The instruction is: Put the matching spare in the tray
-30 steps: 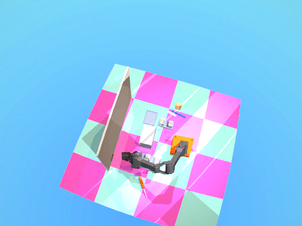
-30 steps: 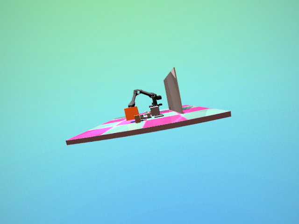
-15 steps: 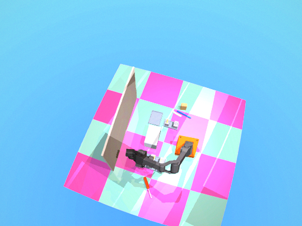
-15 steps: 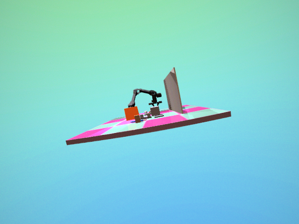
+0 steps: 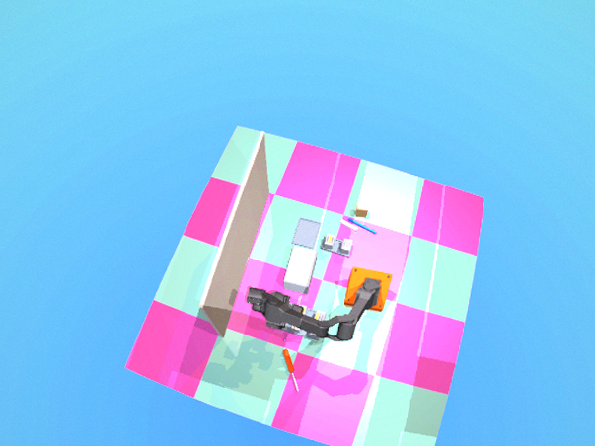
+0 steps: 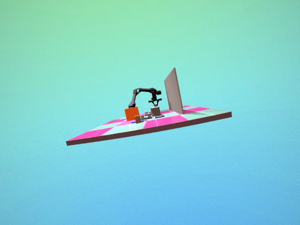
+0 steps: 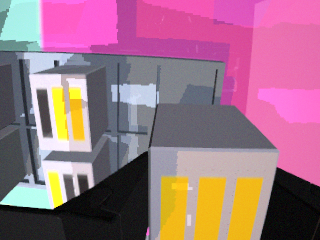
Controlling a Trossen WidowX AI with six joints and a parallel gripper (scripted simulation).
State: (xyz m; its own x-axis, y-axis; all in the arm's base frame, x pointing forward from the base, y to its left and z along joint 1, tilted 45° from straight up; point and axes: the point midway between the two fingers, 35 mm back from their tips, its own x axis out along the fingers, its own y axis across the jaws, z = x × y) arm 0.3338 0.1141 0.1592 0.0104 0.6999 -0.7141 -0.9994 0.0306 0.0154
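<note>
My gripper (image 6: 155,104) (image 7: 195,163) is shut on a grey spare block (image 7: 213,162) with three yellow bars on its face. It holds the block above the grey spares rack (image 7: 172,82) (image 5: 296,333). Left of it in the wrist view, a spare with one dark and two yellow bars (image 7: 62,80) and a spare with one yellow and two dark bars (image 7: 68,165) stand in the rack. In the top view the arm hides the fingers. A flat grey-blue tray (image 5: 306,232) lies beyond a large white box (image 5: 300,266). Which thing is the mounted unit, and its back code, I cannot tell.
A tall beige panel (image 5: 239,228) (image 6: 174,92) stands beside the work area. A small grey holder (image 5: 336,251) bears two light blocks. A blue pen (image 5: 363,226), a wooden block (image 5: 361,212) and a red screwdriver (image 5: 288,360) lie around. The arm stands on an orange base (image 5: 355,293) (image 6: 131,114).
</note>
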